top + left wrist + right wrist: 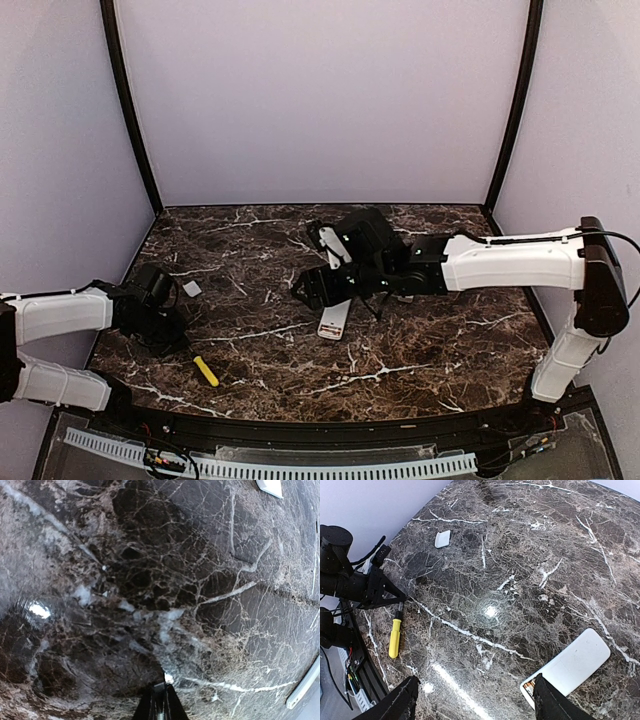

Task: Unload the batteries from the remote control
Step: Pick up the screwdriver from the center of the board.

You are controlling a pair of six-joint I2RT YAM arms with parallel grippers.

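Table: dark veined marble, glossy, with glare spots in both wrist views.
Right gripper: wide open, holding nothing; hangs over the middle of the table, with the near end of the remote between its fingers, close to the right-hand one.
Left gripper: fingers pressed together to a dark wedge, the screwdriver's thin shaft between them; low over bare marble at the table's left edge, well apart from the remote.
Remote: white, flat on the table, bay at its near end uncovered.
Screwdriver: yellow handle, lying with its shaft in the left gripper.
Cover: small flat white piece, alone on the marble beyond the screwdriver.
Batteries: reddish-gold cells in the open bay, apparently not yet out.
Risk, slip: tiny round cells on a slick table, likely to roll off toward an edge if pried out fast.
Risk, shove: nothing pins the light remote, so a finger catching its rim probably skids it instead of freeing a cell.
Risk, miss: wide jaws over thin cells, easy to close on the casing.
Hidden, count: bay cut off by the right finger, number of cells unreadable.
Hidden, top view: the arm covers the remote's far end.
Hidden, white strip: half under the right wrist, remote or rig part, cannot tell.
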